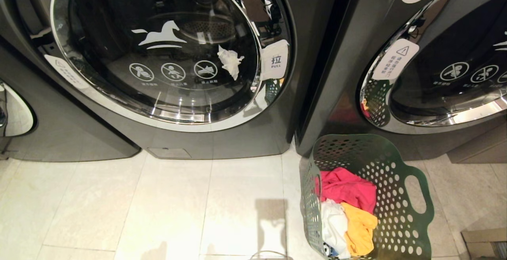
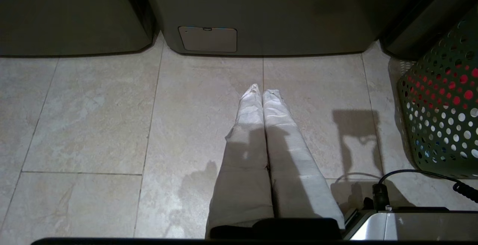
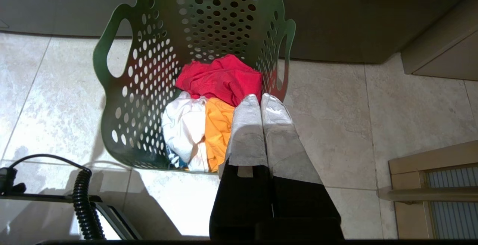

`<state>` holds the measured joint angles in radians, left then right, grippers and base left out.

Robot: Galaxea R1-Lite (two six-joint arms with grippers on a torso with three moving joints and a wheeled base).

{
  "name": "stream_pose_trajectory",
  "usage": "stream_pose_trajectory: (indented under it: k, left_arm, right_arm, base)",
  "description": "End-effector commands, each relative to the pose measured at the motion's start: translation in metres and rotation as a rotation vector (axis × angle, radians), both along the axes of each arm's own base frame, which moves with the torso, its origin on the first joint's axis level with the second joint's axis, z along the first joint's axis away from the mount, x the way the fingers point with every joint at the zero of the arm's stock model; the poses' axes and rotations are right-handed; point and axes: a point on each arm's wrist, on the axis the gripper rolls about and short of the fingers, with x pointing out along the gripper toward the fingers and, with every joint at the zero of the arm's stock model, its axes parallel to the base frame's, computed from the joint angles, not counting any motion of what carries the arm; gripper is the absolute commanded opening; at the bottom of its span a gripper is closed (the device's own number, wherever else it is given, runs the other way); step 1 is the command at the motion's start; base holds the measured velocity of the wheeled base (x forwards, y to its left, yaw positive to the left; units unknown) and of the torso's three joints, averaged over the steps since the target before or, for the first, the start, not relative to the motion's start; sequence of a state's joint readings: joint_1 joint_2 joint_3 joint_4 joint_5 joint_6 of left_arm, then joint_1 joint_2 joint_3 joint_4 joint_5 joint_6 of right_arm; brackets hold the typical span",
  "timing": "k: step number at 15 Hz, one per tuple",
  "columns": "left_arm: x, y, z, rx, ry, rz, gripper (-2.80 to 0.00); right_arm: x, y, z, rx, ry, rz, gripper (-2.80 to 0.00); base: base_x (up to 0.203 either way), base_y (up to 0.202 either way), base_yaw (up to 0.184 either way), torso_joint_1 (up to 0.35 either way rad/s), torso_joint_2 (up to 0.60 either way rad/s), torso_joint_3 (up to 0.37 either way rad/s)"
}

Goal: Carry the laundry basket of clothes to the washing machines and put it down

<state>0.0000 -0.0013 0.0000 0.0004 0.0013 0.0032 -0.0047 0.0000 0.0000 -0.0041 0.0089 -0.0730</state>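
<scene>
My head camera looks steeply down at the basket (image 1: 396, 196), near the machines (image 1: 166, 54). Both wrist cameras face the floor; all three share that basket.

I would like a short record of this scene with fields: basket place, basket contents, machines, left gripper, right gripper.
basket place: the laundry basket stands upright on the tiled floor, in front of the washing machines
basket contents: clothes, one pink-red, one white, one yellow-orange
machines: doors closed
left gripper: shut, empty, over bare floor
right gripper: shut, empty, above the basket's near edge
</scene>
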Motion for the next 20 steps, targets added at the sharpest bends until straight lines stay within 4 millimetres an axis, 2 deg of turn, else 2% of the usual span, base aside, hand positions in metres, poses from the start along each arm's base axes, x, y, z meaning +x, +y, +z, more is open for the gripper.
stream_pose_trajectory:
  k: [1, 20]
  left_arm:
    - [0.0001, 0.0, 0.0001, 0.0, 0.001, 0.0, -2.8]
    - [0.0001, 0.0, 0.0001, 0.0, 0.001, 0.0, -2.8]
  right_arm:
    - [0.0001, 0.0, 0.0001, -0.001, 0.001, 0.0, -2.8]
    - [0.0001, 0.0, 0.0001, -0.001, 0.001, 0.0, -2.8]
  base:
    - [0.0, 0.0, 0.0, 0.0, 0.0, 0.0]
    - [0.0, 0.0, 0.0, 0.0, 0.0, 0.0]
